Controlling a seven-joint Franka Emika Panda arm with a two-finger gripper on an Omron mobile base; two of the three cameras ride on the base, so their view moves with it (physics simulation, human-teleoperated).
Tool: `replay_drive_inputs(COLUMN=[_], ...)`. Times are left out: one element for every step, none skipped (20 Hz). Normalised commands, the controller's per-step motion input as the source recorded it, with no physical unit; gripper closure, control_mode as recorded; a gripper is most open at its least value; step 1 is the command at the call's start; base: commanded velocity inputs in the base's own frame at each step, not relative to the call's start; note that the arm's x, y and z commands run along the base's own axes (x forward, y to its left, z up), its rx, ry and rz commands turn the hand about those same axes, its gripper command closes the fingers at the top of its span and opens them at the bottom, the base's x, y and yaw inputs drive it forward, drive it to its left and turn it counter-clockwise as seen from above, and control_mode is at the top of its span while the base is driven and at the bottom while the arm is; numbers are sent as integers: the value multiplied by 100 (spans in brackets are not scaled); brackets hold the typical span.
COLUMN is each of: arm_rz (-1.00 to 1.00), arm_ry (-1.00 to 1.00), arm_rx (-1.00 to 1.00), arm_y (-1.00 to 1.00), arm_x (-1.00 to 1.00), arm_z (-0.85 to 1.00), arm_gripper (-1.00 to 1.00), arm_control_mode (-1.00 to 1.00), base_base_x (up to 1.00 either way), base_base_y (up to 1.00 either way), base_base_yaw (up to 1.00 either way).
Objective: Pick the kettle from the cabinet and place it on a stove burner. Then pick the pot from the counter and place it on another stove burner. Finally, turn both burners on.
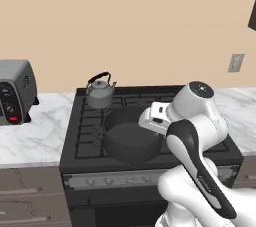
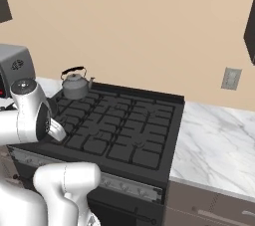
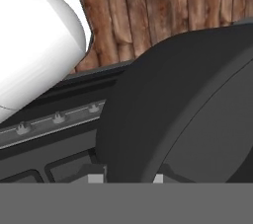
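Note:
The grey kettle (image 1: 100, 92) (image 2: 75, 85) stands on the back left burner (image 1: 95, 106) of the black stove. The wide dark pot (image 1: 131, 140) (image 3: 188, 114) sits over the front grates, left of the stove's middle. My gripper (image 1: 151, 123) (image 3: 127, 179) is at the pot's right rim, shut on the pot wall, which runs between the two fingertips (image 3: 96, 178) in the hand view. From the left base view I cannot tell whether the pot rests on the grate or hangs just above it. Cabinet drawers are in view below the counter.
A grey toaster oven (image 1: 15, 93) stands on the marble counter (image 1: 35, 138) left of the stove. More counter (image 2: 214, 140) lies to the right, below a wall outlet (image 2: 231, 78). Stove knobs (image 1: 120, 180) (image 3: 58, 117) line the front panel.

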Motion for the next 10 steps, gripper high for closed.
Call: replay_drive_inputs(arm_rz=[0,0,0,0,0,0,0,0,0,0], arm_ry=[0,0,0,0,0,0,0,0,0,0], arm_rx=[0,0,0,0,0,0,0,0,0,0], arm_y=[0,0,0,0,0,0,0,0,0,0], arm_x=[0,0,0,0,0,0,0,0,0,12], arm_z=[0,0,0,0,0,0,0,0,0,0], arm_gripper=[100,100,100,100,100,100,100,100,100,100], arm_control_mode=[100,100,100,100,100,100,100,100,100,-100], base_base_x=[4,9,15,13,13,14,15,17,15,0], base_base_y=[1,0,0,0,0,0,0,0,0,0], base_base_yaw=[0,0,0,0,0,0,0,0,0,0])
